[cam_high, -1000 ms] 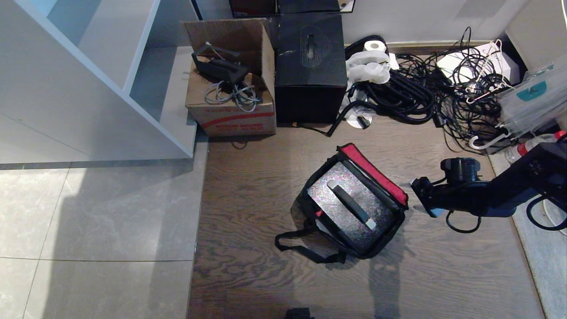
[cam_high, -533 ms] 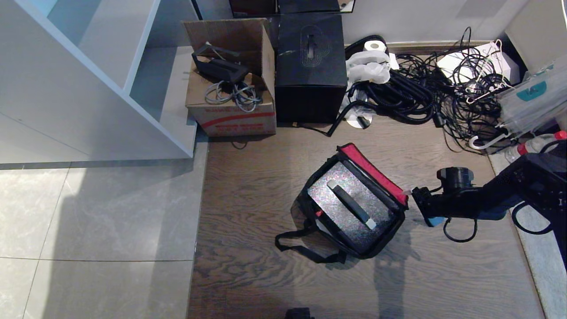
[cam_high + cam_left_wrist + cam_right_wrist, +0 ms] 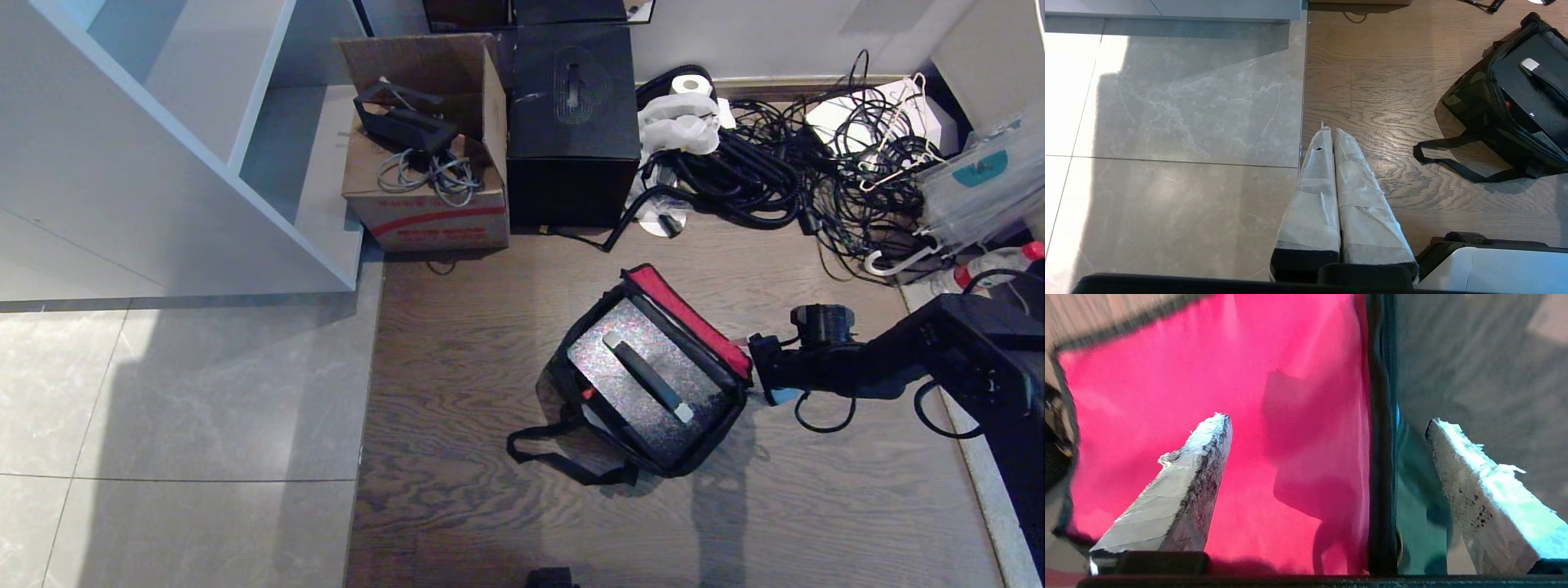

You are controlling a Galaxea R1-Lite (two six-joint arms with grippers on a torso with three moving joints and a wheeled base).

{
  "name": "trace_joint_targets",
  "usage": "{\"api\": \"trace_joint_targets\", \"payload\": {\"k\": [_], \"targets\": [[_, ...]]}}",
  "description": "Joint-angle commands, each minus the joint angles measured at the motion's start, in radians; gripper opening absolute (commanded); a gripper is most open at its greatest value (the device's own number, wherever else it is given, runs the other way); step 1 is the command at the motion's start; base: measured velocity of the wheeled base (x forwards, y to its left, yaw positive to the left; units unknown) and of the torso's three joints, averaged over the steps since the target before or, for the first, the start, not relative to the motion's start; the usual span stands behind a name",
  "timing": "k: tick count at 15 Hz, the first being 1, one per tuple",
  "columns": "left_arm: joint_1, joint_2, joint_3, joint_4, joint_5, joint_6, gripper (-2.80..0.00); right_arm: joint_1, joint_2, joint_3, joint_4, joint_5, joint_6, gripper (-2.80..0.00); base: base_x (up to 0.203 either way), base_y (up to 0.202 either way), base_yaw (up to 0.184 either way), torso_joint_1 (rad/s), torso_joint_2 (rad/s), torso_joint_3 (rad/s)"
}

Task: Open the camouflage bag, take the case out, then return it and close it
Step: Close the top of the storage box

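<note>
The camouflage bag [image 3: 565,369] lies open on the wooden floor, its red-lined flap [image 3: 684,314] standing up along the far right side. Inside it sits the case [image 3: 633,404], speckled grey with a dark handle [image 3: 649,377] on top. My right gripper [image 3: 756,369] is at the flap's right end, pointing down and open. In the right wrist view the right gripper [image 3: 1327,419] straddles the flap's black edge [image 3: 1380,437], one finger over the red lining [image 3: 1167,375]. My left gripper [image 3: 1332,131] is parked, shut and empty, left of the bag [image 3: 1470,102].
A cardboard carton [image 3: 424,196] and a black box [image 3: 571,122] stand beyond the bag. A tangle of black cables [image 3: 784,171] fills the far right. A white shelf unit [image 3: 204,163] is at the left. The bag's black strap [image 3: 555,459] trails toward me.
My right arm has moved down, bringing the gripper to the raised flap's edge. The bag and case have not moved. The left arm is still.
</note>
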Motion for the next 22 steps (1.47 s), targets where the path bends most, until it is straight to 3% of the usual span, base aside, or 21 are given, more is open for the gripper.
{"api": "trace_joint_targets", "payload": {"k": [1,2,9,13,17,22], "targets": [[0.0,0.0,0.0,0.0,0.0,-0.001,-2.8,0.0,0.041,-0.046,-0.001,0.0,0.007,0.0,0.0,0.0,0.0,0.0,0.0,0.0],[0.0,0.0,0.0,0.0,0.0,-0.001,-2.8,0.0,0.046,-0.064,0.006,-0.001,0.003,-2.8,0.0,0.0,0.0,0.0,0.0,0.0],[0.0,0.0,0.0,0.0,0.0,-0.001,-2.8,0.0,0.031,-0.074,0.029,-0.01,-0.019,-2.8,0.0,0.0,0.0,0.0,0.0,0.0],[0.0,0.0,0.0,0.0,0.0,-0.001,-2.8,-0.002,-0.081,0.013,0.022,-0.066,-0.124,-2.8,0.0,0.0,0.0,0.0,0.0,0.0],[0.0,0.0,0.0,0.0,0.0,-0.001,-2.8,-0.013,-0.25,0.229,0.004,-0.12,-0.287,-2.8,0.0,0.0,0.0,0.0,0.0,0.0],[0.0,0.0,0.0,0.0,0.0,-0.001,-2.8,0.025,-0.464,0.535,-0.239,-0.139,-0.436,-2.8,0.0,0.0,0.0,0.0,0.0,0.0]]}}
